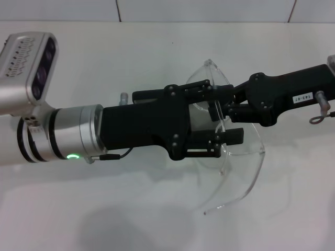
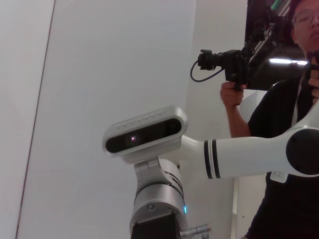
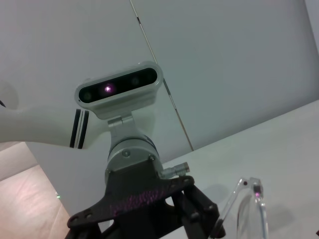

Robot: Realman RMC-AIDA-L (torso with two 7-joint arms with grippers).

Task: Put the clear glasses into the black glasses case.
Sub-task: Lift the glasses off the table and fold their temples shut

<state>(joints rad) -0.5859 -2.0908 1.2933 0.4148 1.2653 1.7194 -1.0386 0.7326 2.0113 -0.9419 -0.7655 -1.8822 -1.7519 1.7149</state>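
Clear glasses (image 1: 238, 151) half hidden, gripped by right end effector (image 1: 230, 109)

A white arm link with two black bands (image 1: 25, 140) is seen at left, followed by a silver cylindrical wrist (image 1: 73, 133) with a green ring light. A silver camera housing with dark lenses (image 1: 29, 65) is mounted above it. The left gripper (image 1: 222, 121) is built of matte black plates fixed with round black screws; a thin black cable runs under it. The right gripper (image 1: 222, 107) is black too, carrying a white label printed 143-07, with a grey wire loop at far right.
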